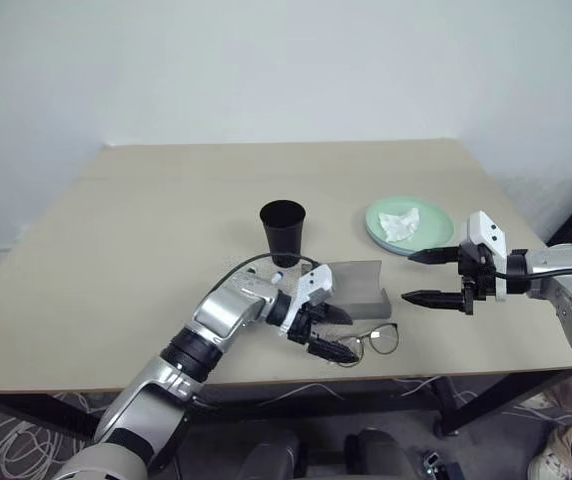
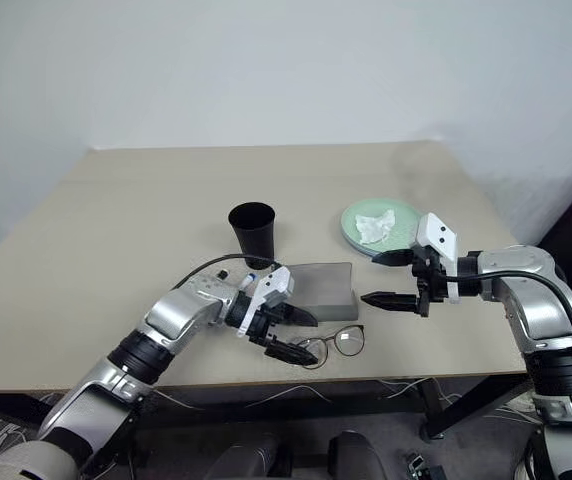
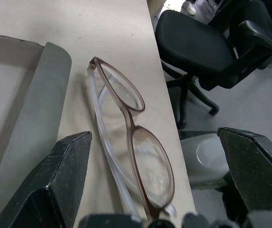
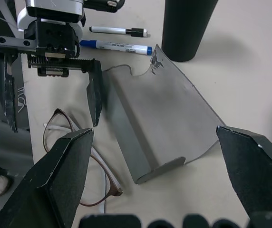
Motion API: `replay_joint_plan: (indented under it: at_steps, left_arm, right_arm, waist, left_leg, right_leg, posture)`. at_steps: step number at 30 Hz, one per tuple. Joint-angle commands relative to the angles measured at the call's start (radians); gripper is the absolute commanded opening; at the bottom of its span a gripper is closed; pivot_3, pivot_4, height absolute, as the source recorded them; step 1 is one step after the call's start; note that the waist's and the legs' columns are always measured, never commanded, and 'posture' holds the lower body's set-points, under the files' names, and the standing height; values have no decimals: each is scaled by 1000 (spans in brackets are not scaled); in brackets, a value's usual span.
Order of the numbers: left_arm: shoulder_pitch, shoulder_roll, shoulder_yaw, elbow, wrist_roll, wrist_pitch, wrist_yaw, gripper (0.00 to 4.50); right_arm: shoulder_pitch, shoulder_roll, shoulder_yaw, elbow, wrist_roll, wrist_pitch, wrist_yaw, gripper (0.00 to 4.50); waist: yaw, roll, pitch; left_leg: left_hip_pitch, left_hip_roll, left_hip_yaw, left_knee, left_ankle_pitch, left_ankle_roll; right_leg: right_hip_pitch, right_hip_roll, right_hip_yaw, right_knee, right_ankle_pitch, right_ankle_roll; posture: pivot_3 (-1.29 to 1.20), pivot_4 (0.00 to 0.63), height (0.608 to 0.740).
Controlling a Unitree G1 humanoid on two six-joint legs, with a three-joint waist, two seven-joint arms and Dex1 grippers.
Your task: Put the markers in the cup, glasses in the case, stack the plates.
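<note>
Glasses [image 1: 374, 343] lie folded near the table's [image 1: 116, 250] front edge, just in front of the grey case [image 1: 359, 286]. Left gripper [image 1: 332, 332] hangs over them, jaws wide apart, holding nothing; whether a finger touches the frame cannot be told. Right gripper [image 1: 424, 277] hovers beside the case, fingers spread, empty. Black cup [image 1: 283, 232] stands upright behind the case. Two markers [image 4: 116, 39] lie on the table beside the cup. Stacked plates [image 1: 436, 238] sit further back, carrying a crumpled tissue [image 1: 400, 223].
</note>
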Motion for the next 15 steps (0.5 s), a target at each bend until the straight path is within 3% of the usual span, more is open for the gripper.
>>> replay_joint_plan:
  at_steps: [1,14,15]
  left_arm:
    - [-49,-37,7,29,22,-28,8,4500]
    - [-54,-114,7,99,70,-43,26,4500]
    - [-53,-117,6,99,71,-43,25,4319]
  right_arm:
    - [-6,-14,-31,-37,19,0,-22,4468]
    - [26,-34,-41,-59,39,10,-34,4468]
    - [27,-35,-41,-60,40,10,-35,4492]
  waist:
    - [1,0,0]
    - [12,0,0]
    - [15,0,0]
  left_leg:
    - [0,0,0,0,0,0]
    - [0,0,1,1,0,0]
    - [0,0,1,1,0,0]
  right_leg:
    - [0,0,0,0,0,0]
    - [1,0,-1,0,0,0]
    - [1,0,-1,0,0,0]
  posture:
    - [0,0,739]
    - [0,0,739]
    - [0,0,739]
